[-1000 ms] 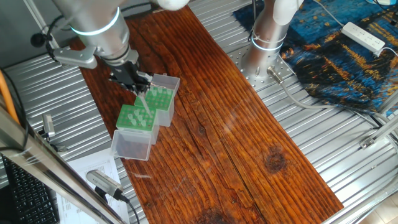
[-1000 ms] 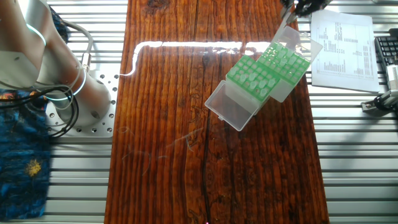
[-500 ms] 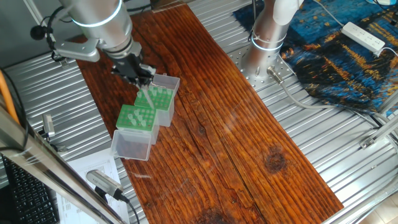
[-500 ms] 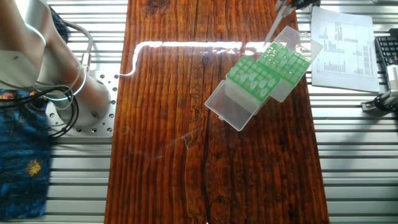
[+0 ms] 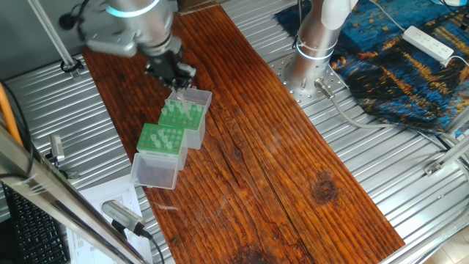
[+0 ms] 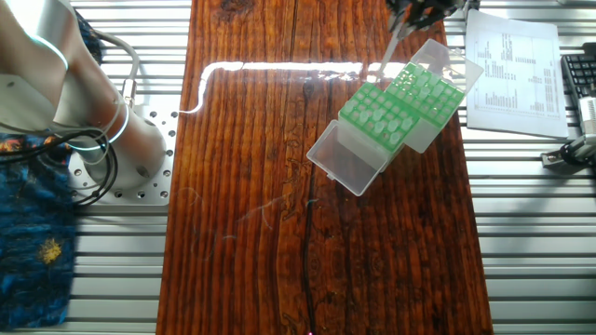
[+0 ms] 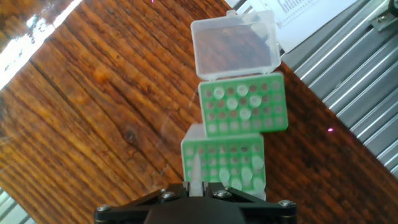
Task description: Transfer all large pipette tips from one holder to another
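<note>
Transfer part-done: gripper jaws clamped on one large pipette tip above near rack; far rack, beyond jaws, holds several tips.

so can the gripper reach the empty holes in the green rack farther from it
Probably yes. The gripper, shut on a pipette tip, hangs above both racks. The farther rack has its lid folded back, its top is uncovered, and nothing stands between.
</note>
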Motion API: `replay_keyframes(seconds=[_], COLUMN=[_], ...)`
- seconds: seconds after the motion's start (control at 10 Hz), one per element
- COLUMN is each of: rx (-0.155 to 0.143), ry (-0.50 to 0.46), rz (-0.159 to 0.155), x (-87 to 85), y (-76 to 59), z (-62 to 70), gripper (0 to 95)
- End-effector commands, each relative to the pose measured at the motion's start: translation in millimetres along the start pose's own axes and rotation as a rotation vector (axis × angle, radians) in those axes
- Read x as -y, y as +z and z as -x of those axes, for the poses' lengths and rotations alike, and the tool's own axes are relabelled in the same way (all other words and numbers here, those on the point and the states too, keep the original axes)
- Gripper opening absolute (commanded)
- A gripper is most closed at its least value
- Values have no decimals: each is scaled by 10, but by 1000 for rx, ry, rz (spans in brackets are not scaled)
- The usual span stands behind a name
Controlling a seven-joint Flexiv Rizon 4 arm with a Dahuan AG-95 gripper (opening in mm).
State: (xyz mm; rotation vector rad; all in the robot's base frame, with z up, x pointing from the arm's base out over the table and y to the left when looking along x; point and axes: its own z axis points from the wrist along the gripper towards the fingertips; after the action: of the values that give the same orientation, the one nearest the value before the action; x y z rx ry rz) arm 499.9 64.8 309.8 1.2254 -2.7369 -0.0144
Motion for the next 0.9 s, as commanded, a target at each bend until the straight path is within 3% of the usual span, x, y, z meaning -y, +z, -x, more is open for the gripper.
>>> replay_keyframes(seconds=[0.1,0.6,0.9], rx=[-20,-7,-4], ry=[-10,-42,-44], rz=[-4,-15,-20], x=[-4,105,64], y=[31,104,165], z=[-28,-183,-238], gripper=[0,0,0])
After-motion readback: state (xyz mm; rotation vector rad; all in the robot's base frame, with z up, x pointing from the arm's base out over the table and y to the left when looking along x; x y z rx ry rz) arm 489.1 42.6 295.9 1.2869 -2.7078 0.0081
